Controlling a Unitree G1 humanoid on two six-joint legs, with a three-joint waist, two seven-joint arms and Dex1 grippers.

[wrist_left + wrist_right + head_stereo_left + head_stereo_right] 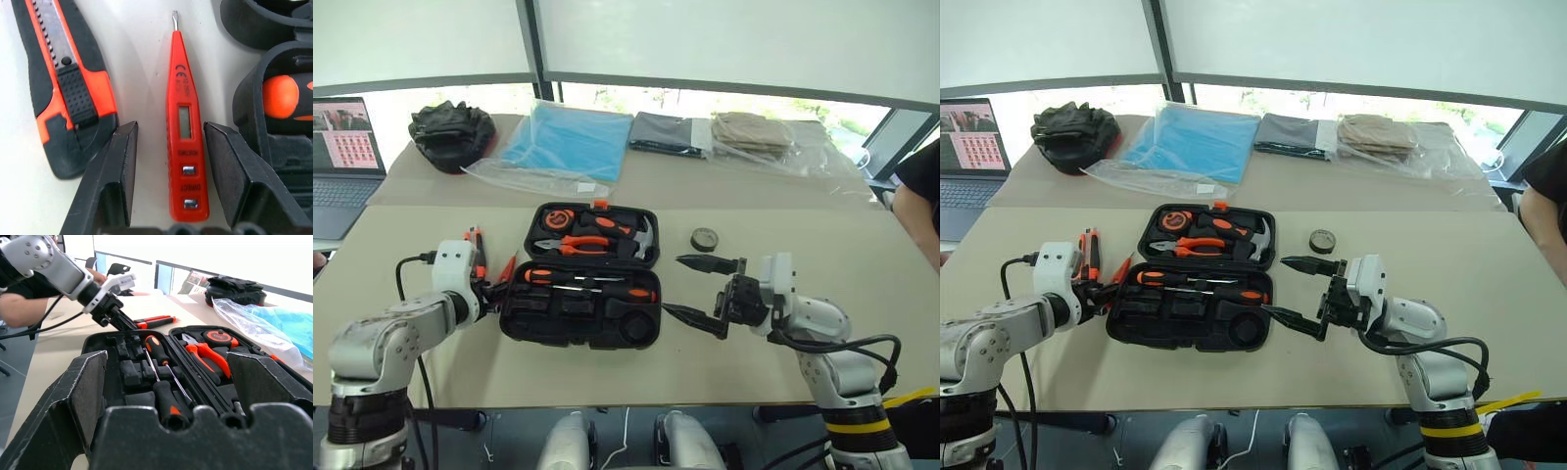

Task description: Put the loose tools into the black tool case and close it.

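Black tool case (582, 318) holds orange-and-black screwdrivers (592, 284). The slim screwdriver (185, 122) is plain orange; the utility knife (63, 83) orange and black, ribbed. Tabletop (783, 362) beige; the plastic-wrapped sheet (570, 139) blue.

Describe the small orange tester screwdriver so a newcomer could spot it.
Find the open black tool case mid-table. Just off its left edge lie two orange tools: the slim screwdriver sits nearer the case, between the left end effector's fingers. Unlike the chunkier utility knife beside it, it has a small display window.

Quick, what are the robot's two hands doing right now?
Left hand: open, fingers either side of the slim orange tester screwdriver, not gripping.
Right hand: open wide, holding nothing.
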